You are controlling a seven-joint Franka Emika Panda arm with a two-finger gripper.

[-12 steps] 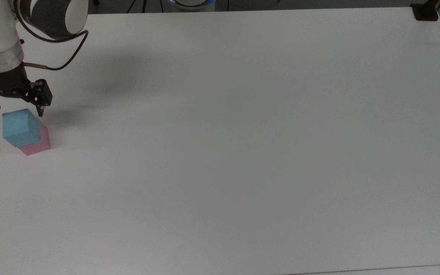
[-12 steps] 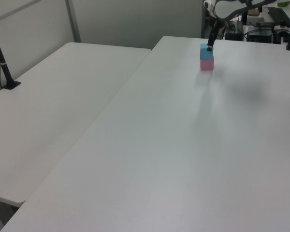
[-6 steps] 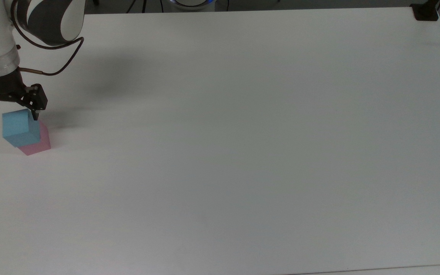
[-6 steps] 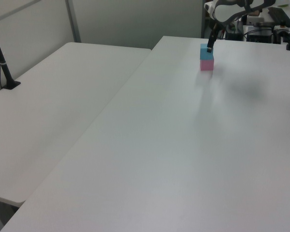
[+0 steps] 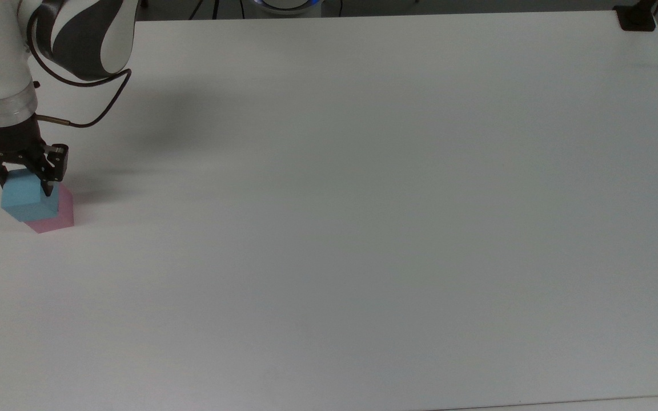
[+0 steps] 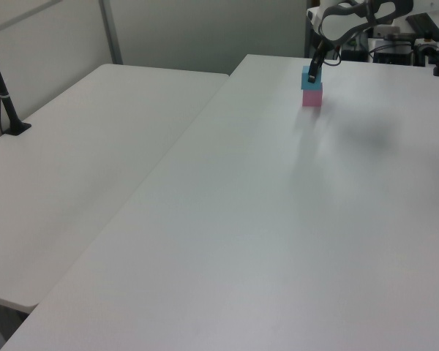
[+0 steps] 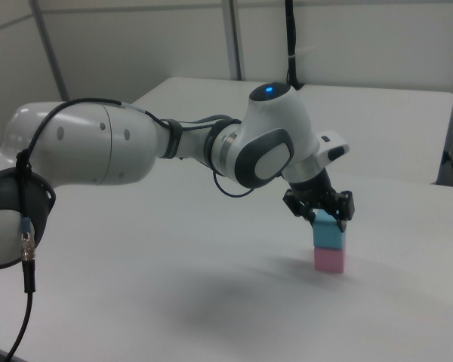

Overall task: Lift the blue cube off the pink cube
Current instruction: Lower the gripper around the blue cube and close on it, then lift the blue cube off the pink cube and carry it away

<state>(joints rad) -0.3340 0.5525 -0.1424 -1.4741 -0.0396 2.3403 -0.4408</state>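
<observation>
The blue cube (image 5: 20, 200) (image 6: 316, 82) (image 7: 329, 236) sits on top of the pink cube (image 5: 61, 214) (image 6: 312, 99) (image 7: 330, 260) near the top view's left edge of the white table (image 5: 363, 200). My gripper (image 5: 25, 181) (image 6: 312, 72) (image 7: 327, 219) has come down over the stack. Its two black fingers (image 5: 49, 184) press against opposite sides of the blue cube's upper part, so it is shut on that cube. The blue cube still rests on the pink one, which stands on the table.
The arm's white and grey links (image 5: 77, 34) (image 7: 121, 151) hang over the top view's upper left corner. A black clamp (image 5: 636, 20) sits at the table's far right corner. In the left view a second table (image 6: 95, 146) adjoins, with a black post (image 6: 4, 95).
The gripper dropped from just above the stack to the level of the blue cube, and its fingers narrowed from wide apart to touching the cube's sides. The cube shifted very slightly.
</observation>
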